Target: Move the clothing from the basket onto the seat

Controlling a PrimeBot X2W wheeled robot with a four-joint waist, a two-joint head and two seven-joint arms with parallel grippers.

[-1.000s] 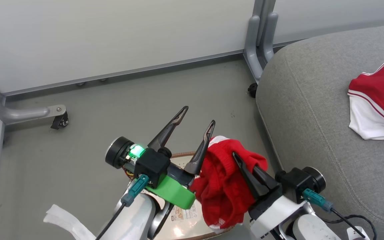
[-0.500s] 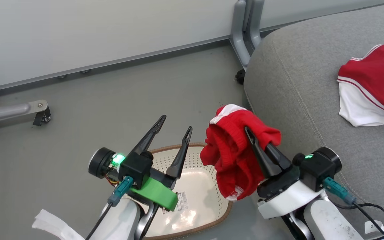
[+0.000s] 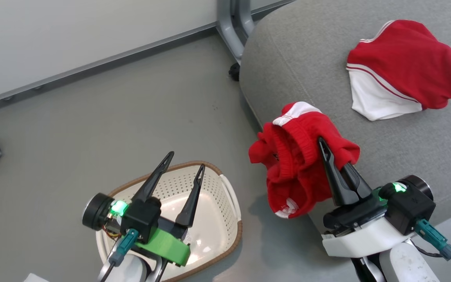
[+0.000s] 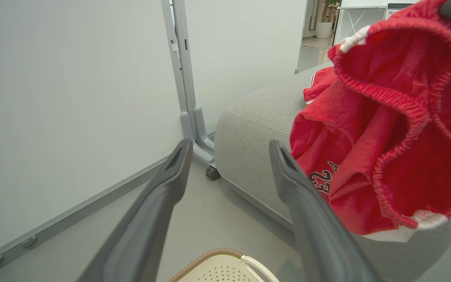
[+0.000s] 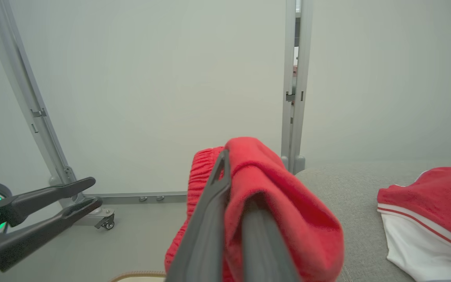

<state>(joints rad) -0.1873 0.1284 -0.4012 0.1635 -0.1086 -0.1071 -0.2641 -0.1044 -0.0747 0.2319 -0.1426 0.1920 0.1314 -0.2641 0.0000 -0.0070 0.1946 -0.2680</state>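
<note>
Grey floor [image 3: 92,109]: cream perforated plastic basket [image 3: 218,203] lower left, under spread left claw [image 3: 186,159]. Right claw [image 3: 323,147] clamps red knit garment [image 3: 292,172] at grey fabric seat [image 3: 288,58] edge; left wrist view adds dark numerals [image 4: 321,180].

One fingertip of the right pincer [image 3: 328,150] lies hidden under the held clothing [image 3: 296,172]. The left pincer [image 3: 185,159] and its wrist cover the basket's [image 3: 218,196] near side; the seat [image 3: 288,58] runs off frame.

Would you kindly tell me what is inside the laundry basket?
The laundry basket shows a bare glossy floor and perforated walls, with nothing lying there; the open left tool hides its near-left part.
</note>
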